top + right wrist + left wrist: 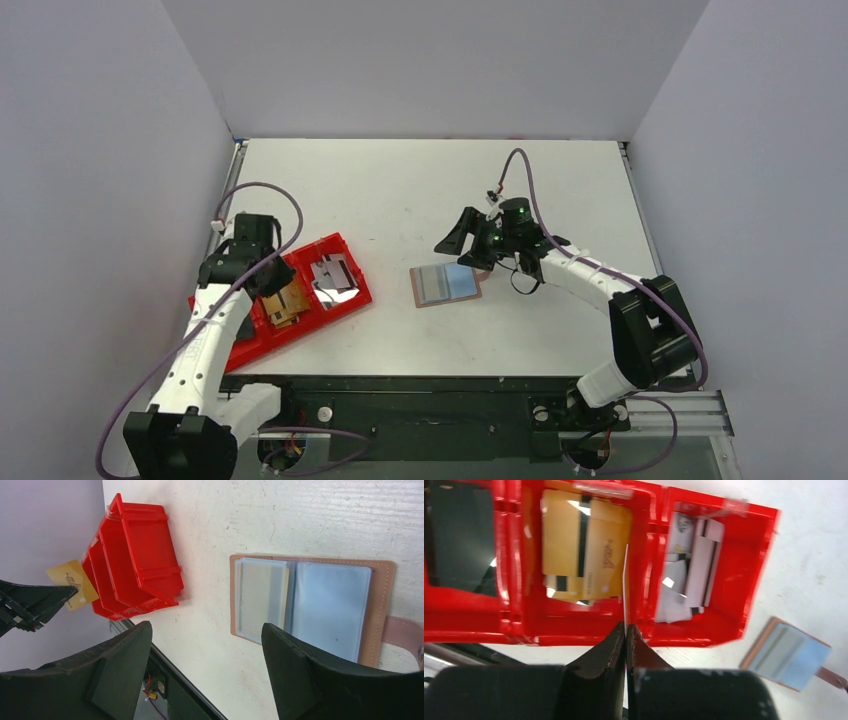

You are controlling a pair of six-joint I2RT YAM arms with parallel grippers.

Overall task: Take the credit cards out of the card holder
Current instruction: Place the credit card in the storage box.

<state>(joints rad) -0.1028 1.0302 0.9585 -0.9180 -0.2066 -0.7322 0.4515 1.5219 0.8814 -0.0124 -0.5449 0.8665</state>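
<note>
The tan card holder [447, 284] lies open and flat on the table, its pale blue inside facing up [330, 605] and its snap tab [402, 632] to one side. One sleeve shows a pale card [262, 597] inside it. My right gripper [205, 627] hovers open well above the table by the holder's far edge, holding nothing. My left gripper [626, 627] is shut on a thin gold credit card [72, 585], seen edge-on [625, 585], over the red tray [345, 300].
The red tray [724, 625] has three compartments: a black item [459, 535] in one, gold cards [584, 545] in the middle, silver-white cards [691, 565] in the third. Grey walls enclose the table; a black rail runs along its near edge.
</note>
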